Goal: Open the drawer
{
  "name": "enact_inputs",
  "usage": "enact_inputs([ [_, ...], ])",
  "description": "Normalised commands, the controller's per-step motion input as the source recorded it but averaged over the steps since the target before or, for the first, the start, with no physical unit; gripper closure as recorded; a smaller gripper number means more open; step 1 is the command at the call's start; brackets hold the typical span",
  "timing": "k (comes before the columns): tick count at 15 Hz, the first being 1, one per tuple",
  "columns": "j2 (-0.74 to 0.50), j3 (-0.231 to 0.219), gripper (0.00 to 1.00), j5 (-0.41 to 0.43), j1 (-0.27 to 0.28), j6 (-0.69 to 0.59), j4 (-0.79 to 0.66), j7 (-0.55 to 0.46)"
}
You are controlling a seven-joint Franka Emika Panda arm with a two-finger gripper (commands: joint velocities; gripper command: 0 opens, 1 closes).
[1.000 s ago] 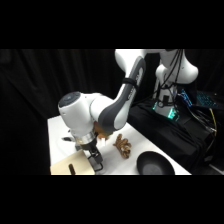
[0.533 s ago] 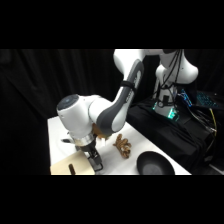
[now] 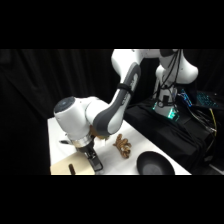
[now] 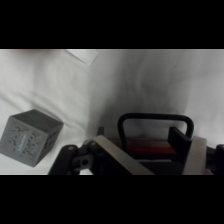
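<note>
Arm lowered slightly, jaws astride drawer handle (image 4: 155,120), grey cube (image 4: 31,136) apart

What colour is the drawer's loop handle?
Black; the handle shows best in the wrist view.

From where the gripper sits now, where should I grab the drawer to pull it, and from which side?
Take the black loop handle on the drawer's reddish front. It arches clear of the front, leaving a gap for a finger to pass behind the bar. Coming from above, where the gripper already sits, looks best: one finger behind the bar, one outside. The grey cube stands apart, out of the way.
</note>
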Motion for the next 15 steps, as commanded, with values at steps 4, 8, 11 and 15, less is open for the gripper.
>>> enact_inputs([
  [4,0.11,0.01,0.0,0.145,-0.033,-0.16,0.24,-0.15],
  [8,0.09,0.014,0.0,0.147,-0.025,-0.15,0.22,-0.15],
  [11,0.07,0.015,0.0,0.15,-0.023,-0.14,0.19,-0.14],
  [15,0.06,0.015,0.0,0.148,-0.025,-0.11,0.16,-0.14],
])
